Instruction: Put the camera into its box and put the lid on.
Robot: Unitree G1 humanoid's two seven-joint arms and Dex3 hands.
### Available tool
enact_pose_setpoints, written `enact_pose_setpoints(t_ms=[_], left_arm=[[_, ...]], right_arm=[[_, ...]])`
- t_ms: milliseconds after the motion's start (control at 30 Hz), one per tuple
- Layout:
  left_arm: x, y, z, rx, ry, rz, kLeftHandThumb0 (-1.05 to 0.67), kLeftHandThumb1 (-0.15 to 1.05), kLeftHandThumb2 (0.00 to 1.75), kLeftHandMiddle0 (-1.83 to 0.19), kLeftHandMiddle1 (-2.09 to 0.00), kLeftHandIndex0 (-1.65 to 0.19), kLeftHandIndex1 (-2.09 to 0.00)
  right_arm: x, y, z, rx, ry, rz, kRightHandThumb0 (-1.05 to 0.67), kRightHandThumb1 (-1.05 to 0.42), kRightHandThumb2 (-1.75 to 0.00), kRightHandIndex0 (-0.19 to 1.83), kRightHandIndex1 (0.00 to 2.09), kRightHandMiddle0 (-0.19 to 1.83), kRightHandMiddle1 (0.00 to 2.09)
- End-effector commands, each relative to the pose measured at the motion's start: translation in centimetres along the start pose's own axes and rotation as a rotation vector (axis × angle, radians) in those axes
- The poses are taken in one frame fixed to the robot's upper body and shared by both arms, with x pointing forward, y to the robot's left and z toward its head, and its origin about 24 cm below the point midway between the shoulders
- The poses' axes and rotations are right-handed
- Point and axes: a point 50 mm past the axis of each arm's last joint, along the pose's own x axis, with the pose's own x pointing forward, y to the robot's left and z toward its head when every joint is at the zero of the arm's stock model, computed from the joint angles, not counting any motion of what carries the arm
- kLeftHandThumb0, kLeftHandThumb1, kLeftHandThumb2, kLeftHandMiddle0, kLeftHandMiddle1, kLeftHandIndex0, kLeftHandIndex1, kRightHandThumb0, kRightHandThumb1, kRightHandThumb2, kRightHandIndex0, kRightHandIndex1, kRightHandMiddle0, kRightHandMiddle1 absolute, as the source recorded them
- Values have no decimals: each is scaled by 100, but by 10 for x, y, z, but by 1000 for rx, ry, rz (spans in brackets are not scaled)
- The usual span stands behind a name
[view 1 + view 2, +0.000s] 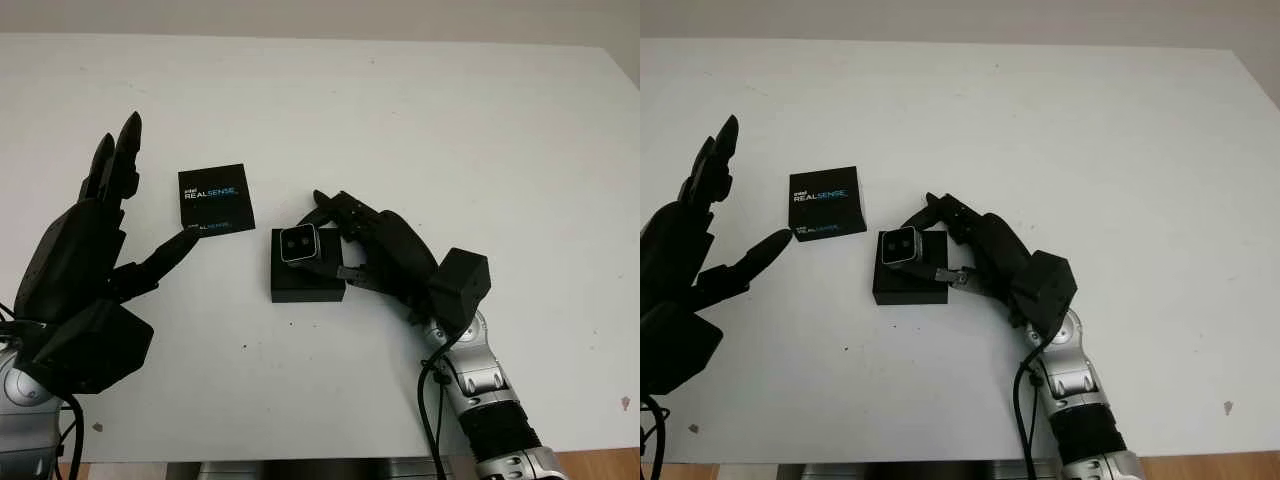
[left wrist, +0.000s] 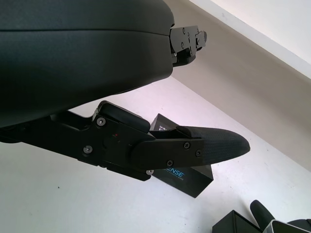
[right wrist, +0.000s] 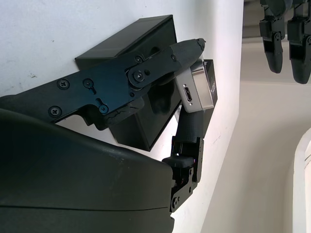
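Near the middle of the tabletop [image 1: 450, 120] the black box [image 1: 306, 282] sits open, and the right hand [image 1: 375, 255] pinches the small silver camera [image 1: 298, 243] between its fingers [image 3: 160, 60] right at the box's far edge, seemingly not yet seated inside. Just beside the box, toward the left edge, lies the printed lid [image 1: 214, 198], still off. Close to that lid hovers the left hand [image 1: 85, 270], holding nothing, its fingers spread.
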Motion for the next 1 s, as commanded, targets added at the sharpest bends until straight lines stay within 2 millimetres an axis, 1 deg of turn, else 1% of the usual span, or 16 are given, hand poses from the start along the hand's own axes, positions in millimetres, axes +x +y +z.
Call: enact_pose_setpoints(t_ms=[0, 67, 100, 133, 200, 233, 267, 333, 533, 767, 867, 967], left_arm=[[-1, 1, 3, 10, -11, 3, -83, 105, 48, 19, 0, 16, -5], [-2, 1, 3, 8, -10, 1, -83, 105, 48, 19, 0, 16, -5], [-2, 2, 3, 7, -10, 0, -83, 105, 48, 19, 0, 16, -5], [-2, 2, 3, 7, -11, 0, -83, 105, 48, 19, 0, 16, -5], [-2, 2, 2, 7, -14, -1, -83, 105, 47, 19, 0, 16, -5], [-2, 2, 2, 9, -15, 0, -83, 105, 47, 19, 0, 16, -5], [-2, 2, 2, 11, -14, 1, -83, 105, 47, 19, 0, 16, -5], [-2, 3, 2, 13, -12, 2, -83, 105, 47, 19, 0, 15, -6], [-2, 3, 2, 12, -12, 3, -82, 105, 47, 19, 0, 14, -6], [-2, 3, 2, 13, -9, 1, -82, 105, 47, 19, 0, 14, -6], [-2, 3, 3, 14, -10, 1, -82, 105, 46, 19, 0, 14, -5], [-2, 3, 3, 14, -15, 1, -82, 105, 46, 19, 0, 15, -5]], right_arm=[[-6, 3, -8, 1, 37, 11, -52, -101, -5, 10, 5, 38, 163], [-6, 3, -8, -25, 53, 41, -53, -100, -5, 6, 4, 31, 155], [-7, 2, -7, -42, 63, 62, -58, -99, -5, 1, 3, 22, 142], [-7, 2, -7, -63, 71, 84, -67, -96, -5, -9, 2, 10, 117], [-8, 3, -4, -115, 71, 116, -75, -92, -5, -17, 1, 1, 75], [-9, 3, -3, -135, 71, 125, -77, -91, -5, -18, 0, 1, 53], [-9, 4, -2, -151, 67, 129, -78, -91, -5, -19, 0, 0, 44], [-9, 5, 1, -182, 58, 135, -78, -91, -5, -19, 0, -5, 33], [-10, 5, 5, -238, 39, 139, -79, -92, -6, -19, 0, -10, 25], [-12, 5, 7, -237, 24, 125, -79, -92, -5, -19, 0, -9, 22], [-13, 4, 8, -221, 18, 86, -76, -91, -5, -19, 0, -3, 24], [-16, 2, 13, -231, -31, -32, -72, -90, -5, -18, 1, 8, 28]])
